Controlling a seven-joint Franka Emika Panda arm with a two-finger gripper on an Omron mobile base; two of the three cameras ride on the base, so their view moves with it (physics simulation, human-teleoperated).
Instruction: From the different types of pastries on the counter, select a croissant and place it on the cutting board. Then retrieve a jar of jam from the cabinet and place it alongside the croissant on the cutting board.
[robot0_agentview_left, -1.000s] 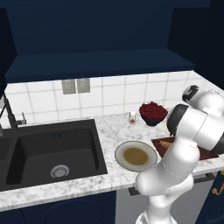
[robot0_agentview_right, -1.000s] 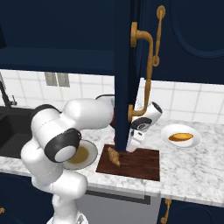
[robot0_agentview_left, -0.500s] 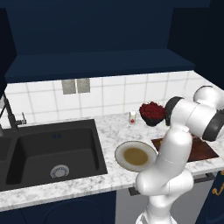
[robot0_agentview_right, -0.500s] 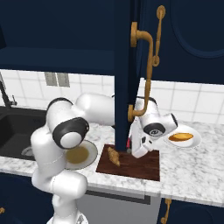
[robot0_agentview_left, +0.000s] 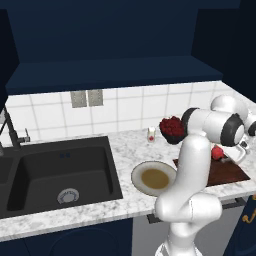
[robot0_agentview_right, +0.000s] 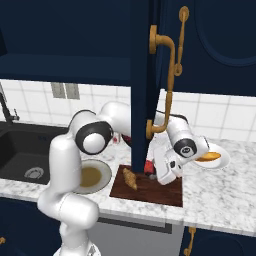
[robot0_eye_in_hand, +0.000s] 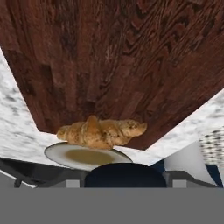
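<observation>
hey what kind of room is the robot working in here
A rendered home kitchen, most likely: a black sink set into a marbled counter, white wall tiles, navy cabinets with brass handles, and a croissant on a wooden cutting board.

Cutting board (robot0_eye_in_hand: 131, 57): dark reddish wood, strong grain, matt. Croissant (robot0_eye_in_hand: 101, 132): golden-brown, ridged, flaky, rough. Counter (robot0_agentview_left: 125, 150): white-grey marbled stone, smooth. Plate (robot0_agentview_left: 142, 186): beige, smooth, slight sheen. Cabinet (robot0_agentview_right: 210, 45): navy, flat matt finish; handle (robot0_agentview_right: 167, 85): brass-coloured metal. Sink (robot0_agentview_left: 55, 172): black, matt.
</observation>
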